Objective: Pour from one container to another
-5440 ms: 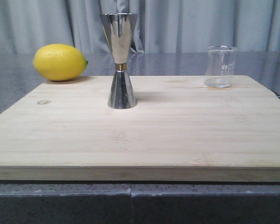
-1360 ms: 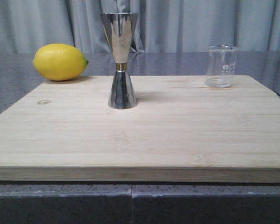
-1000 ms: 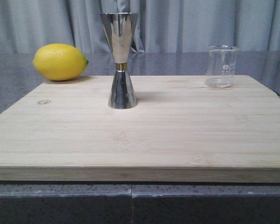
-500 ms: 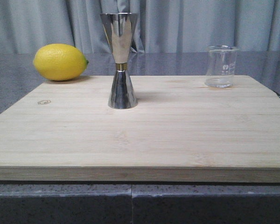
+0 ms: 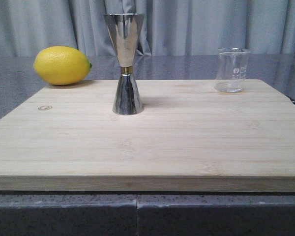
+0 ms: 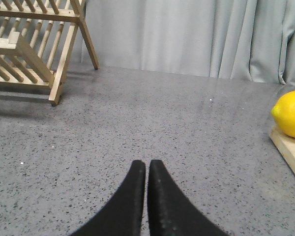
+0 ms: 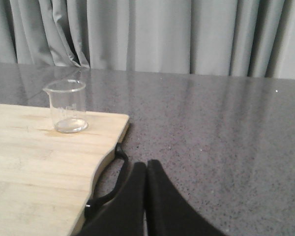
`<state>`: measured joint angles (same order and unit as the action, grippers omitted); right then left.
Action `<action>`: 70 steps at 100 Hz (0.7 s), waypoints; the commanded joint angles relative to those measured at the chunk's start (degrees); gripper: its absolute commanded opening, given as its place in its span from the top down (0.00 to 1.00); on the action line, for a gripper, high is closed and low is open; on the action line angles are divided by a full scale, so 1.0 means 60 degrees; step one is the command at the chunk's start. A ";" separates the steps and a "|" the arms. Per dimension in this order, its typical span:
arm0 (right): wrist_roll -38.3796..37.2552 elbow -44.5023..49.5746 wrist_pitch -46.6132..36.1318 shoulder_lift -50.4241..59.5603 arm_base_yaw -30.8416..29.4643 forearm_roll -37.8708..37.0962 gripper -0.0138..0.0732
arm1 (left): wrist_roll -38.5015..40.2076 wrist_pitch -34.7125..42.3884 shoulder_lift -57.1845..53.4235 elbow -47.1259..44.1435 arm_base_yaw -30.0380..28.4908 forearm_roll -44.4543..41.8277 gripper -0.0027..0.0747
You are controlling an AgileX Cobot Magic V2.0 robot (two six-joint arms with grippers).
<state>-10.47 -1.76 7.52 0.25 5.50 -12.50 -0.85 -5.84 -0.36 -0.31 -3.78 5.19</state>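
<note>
Clear glass, the small lipped beaker (image 7: 66, 105) stands on the pale wooden board (image 7: 29, 167), well ahead of the right gripper (image 7: 146, 169), whose fingers are pressed together, as are the left gripper's (image 6: 147, 169). A hasty grasp could topple it, or knock the tall hourglass-shaped steel jigger (image 5: 125, 64).

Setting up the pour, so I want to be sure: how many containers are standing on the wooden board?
2. The steel jigger stands left of the board's middle; the glass beaker stands near its far right corner. Nothing seems hidden.
</note>
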 commanded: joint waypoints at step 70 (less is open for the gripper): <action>0.0331 0.0498 -0.1254 0.0234 -0.1519 0.0752 0.92 | -0.0020 0.0721 -0.0201 -0.0262 -0.0040 0.0100 0.99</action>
<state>-9.74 0.48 5.25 0.46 -3.25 -8.11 -0.85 -5.84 -0.36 -0.31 -3.78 5.19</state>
